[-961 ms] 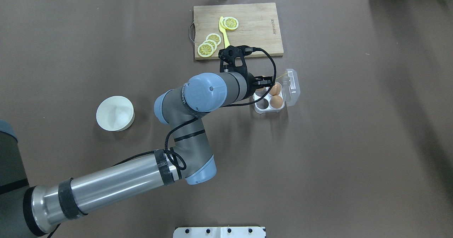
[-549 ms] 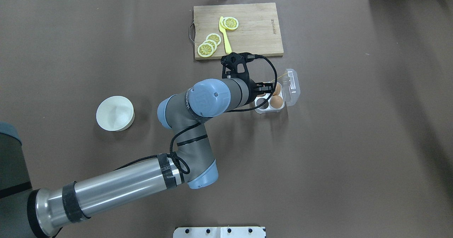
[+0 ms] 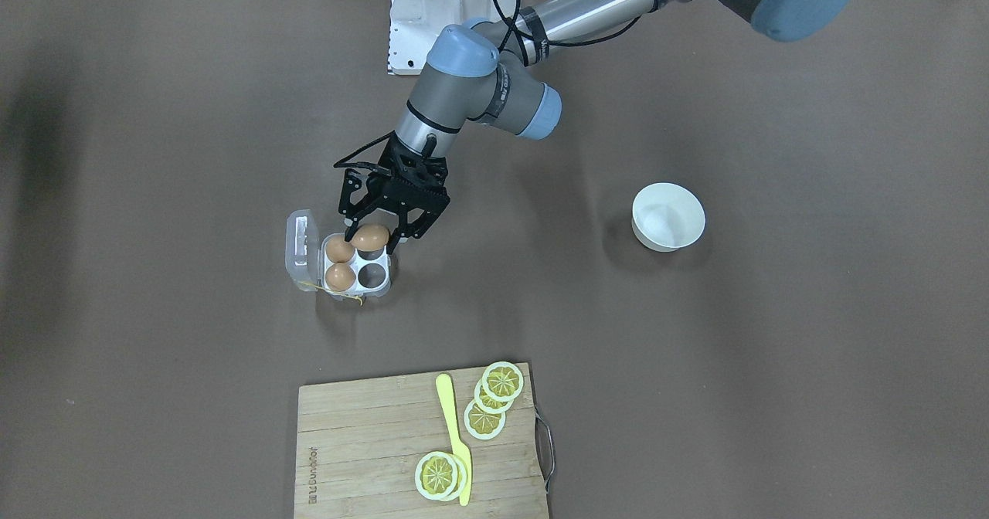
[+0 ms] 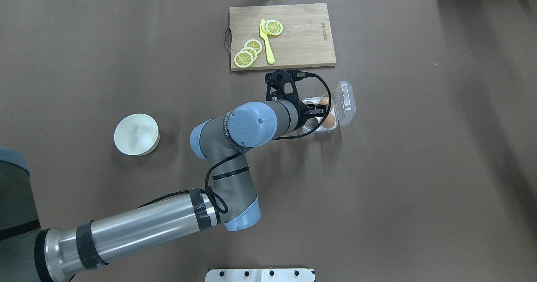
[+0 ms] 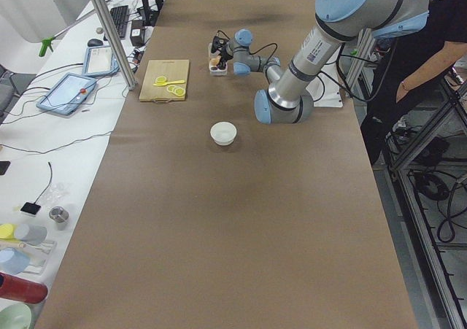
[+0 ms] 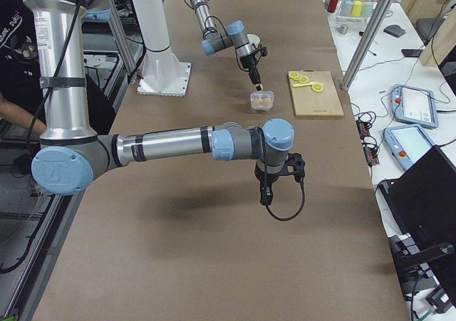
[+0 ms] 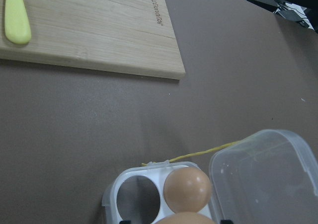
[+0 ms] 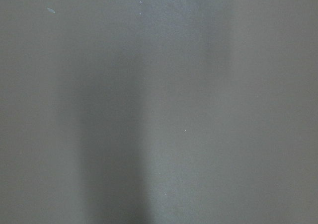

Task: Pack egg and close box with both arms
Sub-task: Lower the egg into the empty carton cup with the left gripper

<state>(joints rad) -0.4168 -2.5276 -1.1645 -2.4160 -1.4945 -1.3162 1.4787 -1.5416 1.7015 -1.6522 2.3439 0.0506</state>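
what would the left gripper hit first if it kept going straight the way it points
The box: the left gripper, shut on the egg, points down at a free cup, so the egg would likely land there first. The gap left is unclear.

Seen overhead, a round white bowl (image 4: 136, 134) at nine o'clock; a rectangular wooden cutting board (image 4: 303, 43) at twelve bears yellow lemon slices (image 4: 244, 58) and a yellow plastic knife (image 4: 267, 43).

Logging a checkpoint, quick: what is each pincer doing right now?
Left pincer: closed on the egg.
Right pincer: cannot be told; seen only from the side.
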